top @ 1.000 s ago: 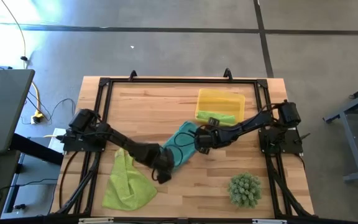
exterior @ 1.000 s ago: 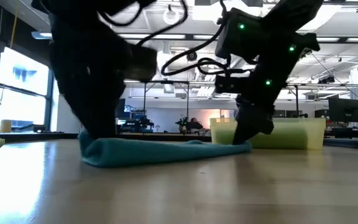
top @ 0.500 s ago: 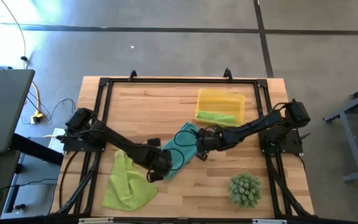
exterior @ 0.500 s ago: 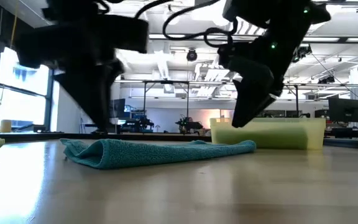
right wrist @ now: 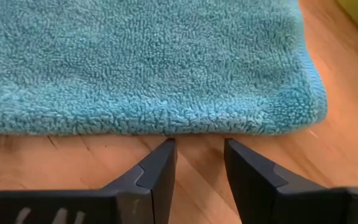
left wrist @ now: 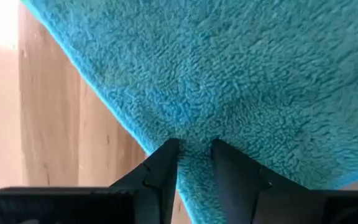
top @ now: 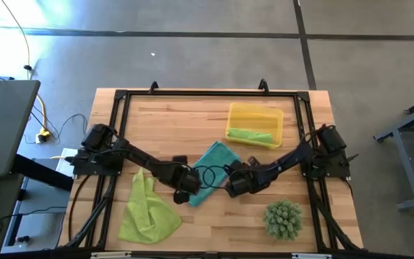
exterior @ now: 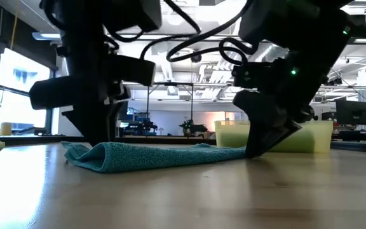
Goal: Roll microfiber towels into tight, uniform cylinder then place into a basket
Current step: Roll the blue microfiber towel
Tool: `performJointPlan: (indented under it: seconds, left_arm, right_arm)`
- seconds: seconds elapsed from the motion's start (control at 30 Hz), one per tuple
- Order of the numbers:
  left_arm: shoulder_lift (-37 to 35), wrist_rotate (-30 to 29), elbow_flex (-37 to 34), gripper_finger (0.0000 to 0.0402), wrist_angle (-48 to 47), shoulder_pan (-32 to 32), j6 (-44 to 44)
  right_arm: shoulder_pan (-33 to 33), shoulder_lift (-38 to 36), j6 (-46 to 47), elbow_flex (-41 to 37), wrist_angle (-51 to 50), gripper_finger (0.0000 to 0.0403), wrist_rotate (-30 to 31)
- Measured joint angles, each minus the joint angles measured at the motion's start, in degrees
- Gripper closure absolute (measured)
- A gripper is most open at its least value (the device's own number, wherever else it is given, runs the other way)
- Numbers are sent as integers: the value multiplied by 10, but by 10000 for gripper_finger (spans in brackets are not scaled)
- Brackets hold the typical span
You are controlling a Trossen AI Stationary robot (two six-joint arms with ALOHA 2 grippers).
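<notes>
A pale wooden plank table (top: 192,119) is sitting on grey concrete floor. A spiky green ball-shaped plant (top: 284,219) is standing near the right arm. The folded teal microfiber towel (top: 213,167) is lying mid-table; the left gripper (left wrist: 192,163) is closing over its corner, the right gripper (right wrist: 199,160), slightly parted, is touching its edge. One lime-green towel (top: 250,134) is lying in the shallow yellow plastic tray (top: 255,114), another (top: 146,211) beside the left arm.

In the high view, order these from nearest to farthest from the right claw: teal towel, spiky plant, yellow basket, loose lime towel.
From the right claw:
1. Teal towel, at its tips.
2. Yellow basket, at the back.
3. Spiky plant, near the front edge.
4. Loose lime towel, far left.
</notes>
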Motion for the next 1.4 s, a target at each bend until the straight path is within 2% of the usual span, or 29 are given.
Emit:
performJointPlan:
  seconds: [0.1, 0.23, 0.4, 0.53, 0.83, 1.0, 1.13, 1.4]
  left_arm:
    - [-4, 14, -22, 313, 28, -5, -40]
    - [-4, 11, -29, 322, 45, -18, -84]
    - [-3, 86, -29, 333, 125, -36, -123]
    - [2, 119, -30, 342, 206, -46, -93]
    - [-1, 100, -30, 347, 194, -51, -80]
    - [-2, 100, -24, 346, 178, -49, -52]
    - [-2, 99, 0, 346, 131, -49, -29]
    - [-3, 94, 18, 345, 80, -54, -29]
  right_arm:
    - [2, 3, -20, 0, -3, 270, 21]
    - [0, 7, -103, -2, 10, 270, 78]
    - [-17, 9, -225, -3, 44, 270, 165]
    - [-30, 8, -262, -4, 57, 270, 172]
    - [-8, -64, -260, -3, 37, 270, 134]
    - [10, -94, -238, -3, 44, 270, 52]
    - [21, -85, -187, -3, 61, 270, -15]
    - [45, -20, -64, -3, 122, 270, -16]
